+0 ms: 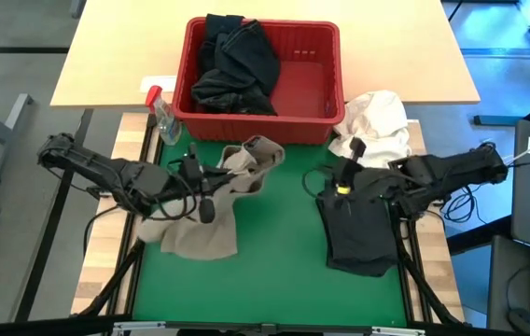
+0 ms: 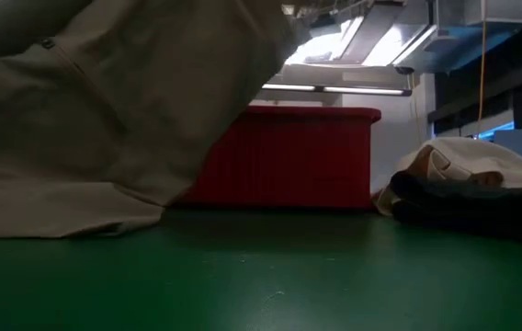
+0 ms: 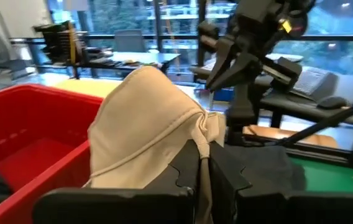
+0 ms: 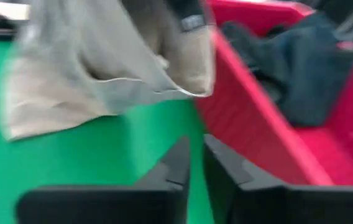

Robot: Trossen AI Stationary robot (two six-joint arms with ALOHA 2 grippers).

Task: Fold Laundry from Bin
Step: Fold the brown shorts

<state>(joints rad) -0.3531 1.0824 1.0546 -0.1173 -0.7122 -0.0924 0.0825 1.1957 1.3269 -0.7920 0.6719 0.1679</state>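
Note:
The khaki garment (image 1: 211,201) lies half raised on the green mat (image 1: 274,261), in front of the red bin (image 1: 326,70). My left gripper (image 1: 206,191) is shut on it. It fills the left of the low view (image 2: 105,119). Dark garments (image 1: 237,65) lie heaped in the bin's left half. A folded black garment (image 1: 363,229) lies flat on the mat at the right. My right gripper (image 1: 330,179) hovers at that garment's far left corner, shut and empty, and its wrist view (image 4: 193,163) shows green mat beneath. My left gripper pinches a gathered fold of the khaki garment (image 3: 202,140) between its two fingers, coming roughly level from the table's left. The cloth bulges up beyond the fingertips (image 3: 145,112). The garment's near part (image 2: 59,207) rests on the mat, and the rest hangs slack from the hold.
A white cloth bundle (image 1: 374,126) lies at the bin's right near corner, behind the black garment. A clear spray bottle with a red top (image 1: 160,110) stands at the bin's left near corner. Bare green mat (image 1: 279,233) lies between the two garments.

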